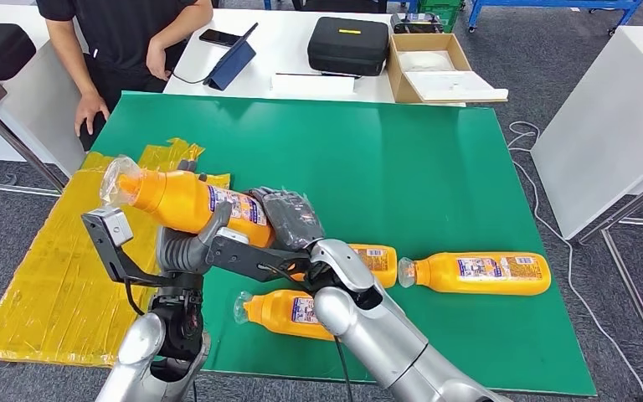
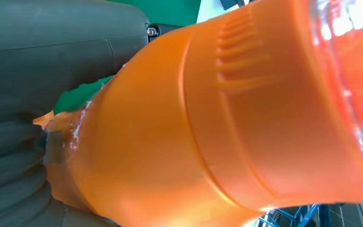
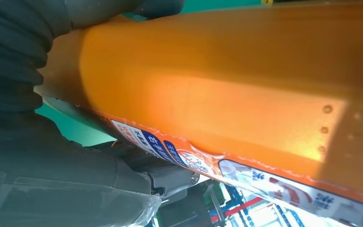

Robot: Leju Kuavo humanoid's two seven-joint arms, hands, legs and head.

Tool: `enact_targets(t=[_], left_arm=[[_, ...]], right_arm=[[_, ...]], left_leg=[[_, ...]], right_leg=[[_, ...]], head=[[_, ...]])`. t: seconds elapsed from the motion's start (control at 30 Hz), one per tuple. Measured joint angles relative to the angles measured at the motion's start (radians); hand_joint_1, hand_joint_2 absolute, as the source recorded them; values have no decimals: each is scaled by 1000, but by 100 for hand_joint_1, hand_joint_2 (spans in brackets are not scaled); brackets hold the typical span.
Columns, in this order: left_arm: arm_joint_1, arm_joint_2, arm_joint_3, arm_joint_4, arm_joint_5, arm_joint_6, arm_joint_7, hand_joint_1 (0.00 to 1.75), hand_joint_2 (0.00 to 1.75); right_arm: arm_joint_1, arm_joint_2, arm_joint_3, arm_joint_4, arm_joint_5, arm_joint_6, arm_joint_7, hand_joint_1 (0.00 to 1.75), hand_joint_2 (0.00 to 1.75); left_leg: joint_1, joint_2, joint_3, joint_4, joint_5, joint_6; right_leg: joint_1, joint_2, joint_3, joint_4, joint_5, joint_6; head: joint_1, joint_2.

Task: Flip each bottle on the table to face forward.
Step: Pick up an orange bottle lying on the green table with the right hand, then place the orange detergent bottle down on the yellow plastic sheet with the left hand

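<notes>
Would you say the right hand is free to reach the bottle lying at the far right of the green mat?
Probably not yet: the right hand and left hand both hold the raised bottle. Another bottle lies right by the far-right bottle's cap.

Head camera high up, looking forward and down over the green worktop point(image 1: 402, 159), both wrist cameras very close, pressed up against the same lifted orange bottle point(image 1: 186, 201), seen in all three views
</notes>
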Motion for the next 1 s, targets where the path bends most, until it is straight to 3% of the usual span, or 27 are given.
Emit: enact_targets(t=[0.07, 0.1, 0.2, 0.23, 1.0], left_arm=[[2, 0, 0, 0, 1, -1, -2, 0, 175], [3, 0, 0, 0, 4, -3, -2, 27, 175], [7, 0, 0, 1, 22, -15, -7, 156, 175], [8, 0, 0, 1, 30, -21, -12, 172, 175], [64, 29, 14, 1, 104, -46, -78, 175, 175]], right_arm=[[-1, 1, 8, 0, -10, 3, 0, 132, 175], [-2, 3, 13, 0, -15, 4, 0, 131, 175], [-8, 6, 28, 1, -36, 3, -1, 129, 175], [-10, 6, 32, 2, -44, 1, -3, 130, 175], [-12, 9, 89, 98, -97, -67, -76, 138, 175]], left_leg=[[0, 0, 0, 0, 0, 0], [0, 0, 0, 0, 0, 0], [0, 0, 0, 0, 0, 0], [0, 0, 0, 0, 0, 0], [0, 0, 0, 0, 0, 0]], right_leg=[[0, 0, 0, 0, 0, 0], [0, 0, 0, 0, 0, 0], [0, 0, 0, 0, 0, 0], [0, 0, 0, 0, 0, 0], [0, 0, -1, 0, 0, 0]], head=[[0, 0], [0, 0], [0, 0], [0, 0], [0, 0]])
